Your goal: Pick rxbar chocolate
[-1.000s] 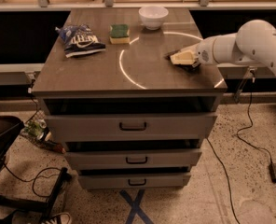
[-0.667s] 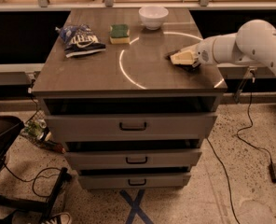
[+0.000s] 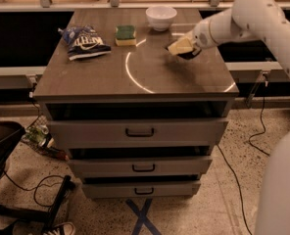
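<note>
Standing mid-frame, a three-drawer cabinet (image 3: 101, 77), white arm (image 3: 253, 13) cut off at the right edge, chip bag (image 3: 86, 42), bowl (image 3: 161, 17), sponge (image 3: 126, 35), gripper (image 3: 180, 47) low over the top's right side, open or closed impossible to tell, rxbar chocolate (image 3: 191, 56) only a dark sliver in it.

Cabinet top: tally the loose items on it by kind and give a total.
Chip bag: 1
Sponge: 1
White bowl: 1
Total: 3
</note>
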`<act>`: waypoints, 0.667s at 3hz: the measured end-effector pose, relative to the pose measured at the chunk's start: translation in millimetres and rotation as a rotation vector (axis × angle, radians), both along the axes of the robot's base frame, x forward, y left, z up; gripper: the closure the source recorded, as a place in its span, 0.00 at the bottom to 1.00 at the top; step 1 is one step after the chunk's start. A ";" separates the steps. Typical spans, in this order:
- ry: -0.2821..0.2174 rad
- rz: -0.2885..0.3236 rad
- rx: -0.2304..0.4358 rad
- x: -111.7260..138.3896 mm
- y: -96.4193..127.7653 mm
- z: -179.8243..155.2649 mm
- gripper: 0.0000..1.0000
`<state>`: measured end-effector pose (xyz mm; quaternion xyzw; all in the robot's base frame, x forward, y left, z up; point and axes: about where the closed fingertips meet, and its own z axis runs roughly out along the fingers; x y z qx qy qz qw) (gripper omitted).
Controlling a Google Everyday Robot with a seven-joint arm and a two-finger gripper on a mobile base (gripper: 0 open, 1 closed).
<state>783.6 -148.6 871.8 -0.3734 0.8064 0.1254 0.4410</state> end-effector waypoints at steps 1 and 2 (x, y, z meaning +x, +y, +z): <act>-0.001 0.070 -0.033 18.3 28.2 30.5 1.00; -0.043 0.114 0.009 28.3 42.3 66.3 1.00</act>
